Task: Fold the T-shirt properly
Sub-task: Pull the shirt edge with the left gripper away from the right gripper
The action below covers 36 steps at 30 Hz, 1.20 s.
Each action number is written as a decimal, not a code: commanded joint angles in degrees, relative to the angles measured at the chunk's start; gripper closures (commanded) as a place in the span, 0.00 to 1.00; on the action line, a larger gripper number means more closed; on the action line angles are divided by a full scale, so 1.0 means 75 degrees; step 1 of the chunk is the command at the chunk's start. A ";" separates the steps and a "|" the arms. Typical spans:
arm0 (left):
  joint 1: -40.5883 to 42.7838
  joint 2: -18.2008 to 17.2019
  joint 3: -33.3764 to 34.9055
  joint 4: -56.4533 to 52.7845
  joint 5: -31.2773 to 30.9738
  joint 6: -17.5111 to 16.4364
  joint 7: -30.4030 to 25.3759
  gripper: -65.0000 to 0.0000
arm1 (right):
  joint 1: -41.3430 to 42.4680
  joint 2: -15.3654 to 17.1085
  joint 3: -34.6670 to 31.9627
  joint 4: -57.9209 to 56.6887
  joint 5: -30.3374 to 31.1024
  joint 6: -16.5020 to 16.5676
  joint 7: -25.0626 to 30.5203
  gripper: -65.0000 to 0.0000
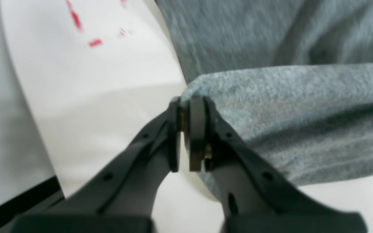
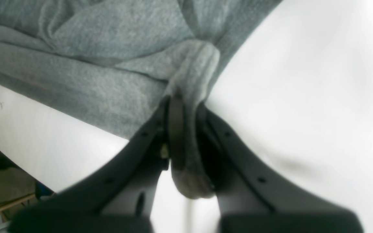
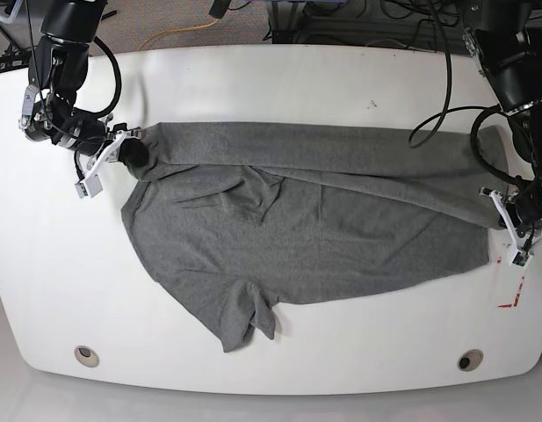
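Base view is showing the T-shirt (image 3: 297,229) lying spread across the white table (image 3: 279,79). Right gripper (image 2: 186,129) is pinching a bunched fold at its left end, left gripper (image 1: 188,129) is clamping the right edge.

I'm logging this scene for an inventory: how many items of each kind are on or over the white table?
T-shirt: 1, grey
Tools: 2, the left tool and the right tool, each shut on the T-shirt
Round table holes: 2, one and one
Red tape marks: 1 group
Total: 6
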 commanded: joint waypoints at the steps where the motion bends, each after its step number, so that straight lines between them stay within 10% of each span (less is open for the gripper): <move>1: -0.0230 -0.0206 -0.0051 0.0154 0.0002 -0.0005 -0.0100 0.96 | 0.0085 0.0147 0.0065 0.0139 0.0135 0.0044 0.0111 0.97; 29: -0.0640 -0.0885 0.0535 -0.2120 0.0330 -0.0005 -0.2093 0.95 | 0.0144 0.0557 0.0089 0.0139 0.0111 0.0056 0.0135 0.97; 36: -0.1050 -0.1038 0.0559 -0.2789 0.0330 -0.0005 -0.2245 0.78 | 0.0202 0.0604 0.0089 0.0127 0.0111 0.0056 0.0135 0.96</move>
